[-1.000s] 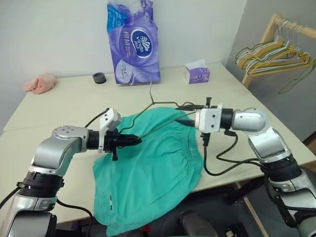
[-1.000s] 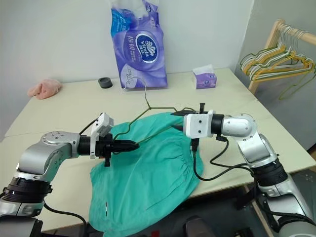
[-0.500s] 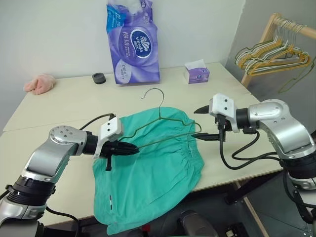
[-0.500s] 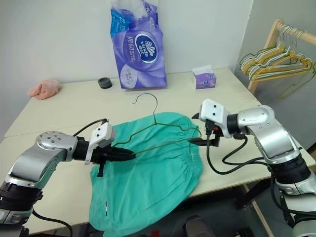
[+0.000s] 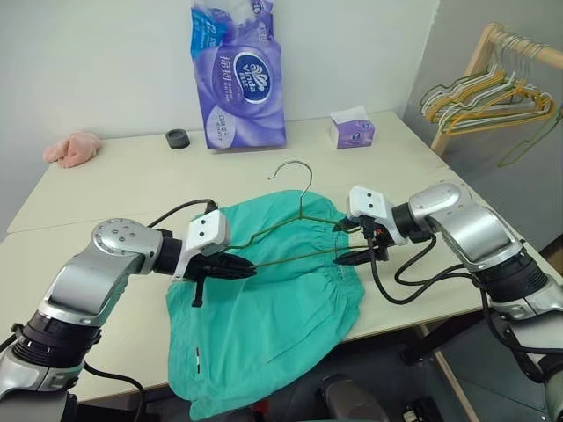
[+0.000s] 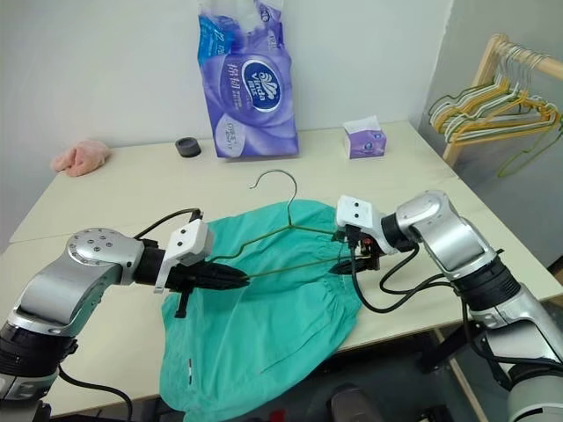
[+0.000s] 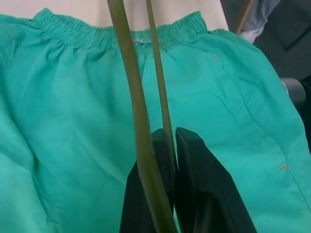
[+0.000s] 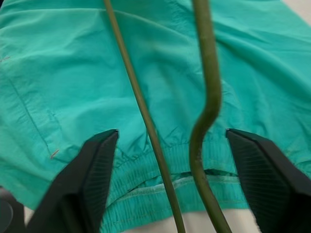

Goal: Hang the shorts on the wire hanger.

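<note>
Two grippers are at the hanger (image 5: 295, 230) now, one at each end, and it hangs in the air just above the shorts (image 5: 273, 299). The shorts lie flat on the surface (image 5: 132, 189), with one leg drooping over the near edge.

To do this step well, close your right gripper (image 6: 356, 255) on the wire corner first, so both ends are held. Then keep the bar level and move slowly, because thin wire can slip or twist. After that, you need to get the shorts over the bottom bar.

Your left gripper (image 5: 239, 269) is pinched tight on the left end of the wire. Your right gripper is wide apart, with the two wires running between its fingers (image 8: 99, 170), and it grips nothing yet.
</note>
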You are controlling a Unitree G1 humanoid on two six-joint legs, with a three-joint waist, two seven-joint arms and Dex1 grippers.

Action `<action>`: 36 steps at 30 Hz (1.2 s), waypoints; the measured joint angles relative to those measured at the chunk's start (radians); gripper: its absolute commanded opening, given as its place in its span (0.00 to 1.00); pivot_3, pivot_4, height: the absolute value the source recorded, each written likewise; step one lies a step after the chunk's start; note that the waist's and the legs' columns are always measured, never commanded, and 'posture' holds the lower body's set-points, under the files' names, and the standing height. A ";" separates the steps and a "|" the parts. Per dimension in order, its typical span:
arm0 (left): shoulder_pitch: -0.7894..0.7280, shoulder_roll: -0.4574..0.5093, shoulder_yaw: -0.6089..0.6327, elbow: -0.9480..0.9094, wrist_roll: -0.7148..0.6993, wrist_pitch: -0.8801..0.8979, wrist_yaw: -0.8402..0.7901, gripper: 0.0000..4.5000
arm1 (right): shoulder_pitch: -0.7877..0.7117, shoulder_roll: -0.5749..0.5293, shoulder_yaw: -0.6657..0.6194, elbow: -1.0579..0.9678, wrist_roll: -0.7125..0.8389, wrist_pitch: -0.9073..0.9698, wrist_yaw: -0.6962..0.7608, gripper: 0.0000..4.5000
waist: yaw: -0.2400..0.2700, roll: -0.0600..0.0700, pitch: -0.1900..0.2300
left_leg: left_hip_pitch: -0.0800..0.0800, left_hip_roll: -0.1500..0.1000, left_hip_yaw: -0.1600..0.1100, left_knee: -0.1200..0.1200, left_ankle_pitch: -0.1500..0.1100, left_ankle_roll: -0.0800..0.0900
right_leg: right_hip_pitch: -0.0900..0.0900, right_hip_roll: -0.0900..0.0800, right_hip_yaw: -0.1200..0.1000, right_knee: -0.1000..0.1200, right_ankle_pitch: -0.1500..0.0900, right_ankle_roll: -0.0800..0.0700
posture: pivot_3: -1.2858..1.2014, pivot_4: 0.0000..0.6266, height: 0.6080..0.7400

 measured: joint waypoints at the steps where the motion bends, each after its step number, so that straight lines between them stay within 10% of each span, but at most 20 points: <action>1: 0.000 0.000 0.000 -0.002 0.001 0.000 -0.001 0.00 | 0.000 0.002 0.005 0.002 -0.005 0.003 0.002 0.56 | 0.000 0.000 0.000 | 0.000 0.000 0.000 0.000 0.000 0.000 | 0.000 0.000 0.000 0.000 0.000 0.000 | 0.40 0.07 1.00; 9: 0.002 0.003 -0.003 -0.003 0.018 -0.010 0.004 0.00 | 0.004 -0.004 0.014 -0.008 -0.007 0.034 0.050 0.00 | 0.000 0.000 0.000 | 0.000 0.000 0.000 0.000 0.000 0.000 | 0.000 0.000 0.000 0.000 0.000 0.000 | 0.40 0.07 1.00; 15: 0.014 0.002 -0.004 -0.002 0.026 -0.044 0.003 0.00 | 0.020 -0.013 0.016 -0.048 0.001 0.082 0.065 0.00 | 0.000 0.000 0.000 | 0.000 0.000 0.000 0.000 0.000 0.000 | 0.000 0.000 0.000 0.000 0.000 0.000 | 0.40 0.07 1.00; 24: 0.010 -0.070 0.040 0.081 0.039 -0.091 0.104 0.58 | 0.084 -0.029 -0.006 -0.098 0.037 0.176 0.038 0.00 | 0.000 0.000 0.000 | 0.000 0.000 -0.001 0.000 0.000 0.000 | 0.000 0.000 0.000 0.000 0.000 0.000 | 0.40 0.07 1.00; 36: 0.060 -0.031 0.310 0.362 -0.002 -0.111 0.228 0.58 | 0.311 -0.128 -0.257 -0.099 0.138 0.325 -0.097 0.00 | -0.001 0.000 0.000 | -0.001 0.000 0.000 0.000 0.000 0.000 | 0.000 -0.001 0.000 0.000 0.000 0.000 | 0.40 0.08 1.00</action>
